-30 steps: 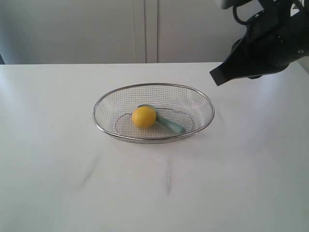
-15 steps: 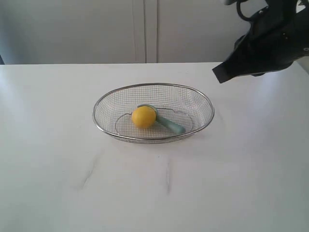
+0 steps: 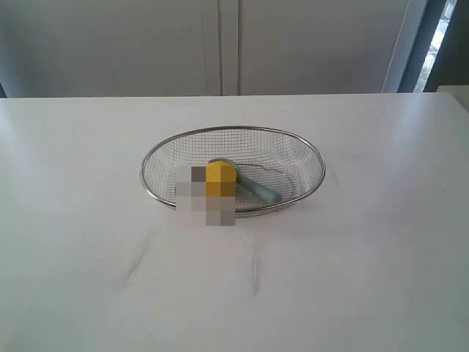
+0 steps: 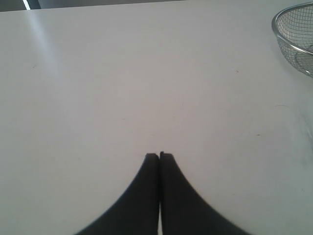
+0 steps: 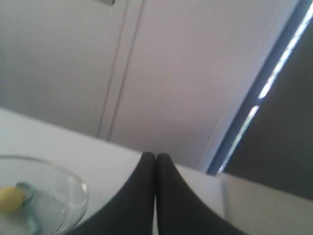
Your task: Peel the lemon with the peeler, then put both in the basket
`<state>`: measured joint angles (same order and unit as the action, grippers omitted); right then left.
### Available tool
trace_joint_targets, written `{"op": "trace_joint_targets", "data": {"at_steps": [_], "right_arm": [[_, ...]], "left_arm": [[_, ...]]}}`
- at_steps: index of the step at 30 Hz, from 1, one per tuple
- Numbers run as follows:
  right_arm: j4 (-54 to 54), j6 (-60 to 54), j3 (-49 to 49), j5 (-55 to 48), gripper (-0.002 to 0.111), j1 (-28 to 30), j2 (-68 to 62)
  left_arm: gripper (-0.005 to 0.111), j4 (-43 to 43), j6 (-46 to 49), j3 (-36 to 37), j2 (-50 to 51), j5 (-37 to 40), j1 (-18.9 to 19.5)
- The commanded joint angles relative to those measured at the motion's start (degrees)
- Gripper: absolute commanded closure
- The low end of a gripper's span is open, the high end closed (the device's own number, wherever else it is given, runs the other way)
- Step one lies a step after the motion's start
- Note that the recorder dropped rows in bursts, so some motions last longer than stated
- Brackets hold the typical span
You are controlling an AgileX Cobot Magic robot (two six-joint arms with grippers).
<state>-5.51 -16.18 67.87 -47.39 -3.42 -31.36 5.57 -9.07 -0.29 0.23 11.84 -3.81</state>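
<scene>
1. The small, bright yellow oval lemon [image 3: 221, 178] lies inside the basket, about in its middle. In the exterior view a patch of blurred squares hides the fruit's left side and the near rim below it.
2. The slim peeler with a pale teal-green plastic handle [image 3: 258, 191] lies in the basket too, touching the lemon's right side. Its head curves round the far side of the fruit and its handle points to the near right. The blade is too small to make out.
3. The wide, shallow oval basket of silver wire mesh with a thick metal rim [image 3: 311, 158] sits near the centre of the plain white table [image 3: 352, 279].
4. The left gripper [image 4: 160, 155] shows only in its own wrist view. Its two black fingers are pressed together tip to tip with nothing between them. It is over bare table, well apart from the basket.
5. The right gripper [image 5: 155, 157] also has its black fingers closed against each other and holds nothing. It is raised and tilted toward the far wall, well apart from the basket.
6. Pale grey cabinet doors [image 3: 110, 44] with a vertical seam stand beyond the table's far edge. A dark panel [image 3: 456, 44] with a bright strip beside it is at the far right.
</scene>
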Motion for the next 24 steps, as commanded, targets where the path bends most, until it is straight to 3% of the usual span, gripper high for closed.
{"op": "trace_joint_targets", "data": {"at_steps": [1, 8, 18, 20, 24], "right_arm": [[0.01, -0.52, 0.04, 0.37, 0.108, 4.46, 13.29], [-0.15, -0.52, -0.5, 0.98, 0.108, 4.56, 30.71], [-3.22, -0.52, -12.98, 4.1, 0.108, 6.9, 31.36], [-5.35, 0.43, -20.06, 8.19, 0.108, 6.9, 31.36], [-5.35, 10.54, -39.97, 34.17, 0.108, 6.9, 31.36]], "left_arm": [[0.107, -0.32, 0.1, 0.29, -0.23, -0.17, 0.16], [0.107, -0.32, 0.1, 0.29, -0.23, -0.17, 0.16], [0.107, -0.32, 0.1, 0.29, -0.23, -0.17, 0.16], [0.107, -0.32, 0.1, 0.29, -0.23, -0.17, 0.16], [0.107, -0.32, 0.1, 0.29, -0.23, -0.17, 0.16]]}}
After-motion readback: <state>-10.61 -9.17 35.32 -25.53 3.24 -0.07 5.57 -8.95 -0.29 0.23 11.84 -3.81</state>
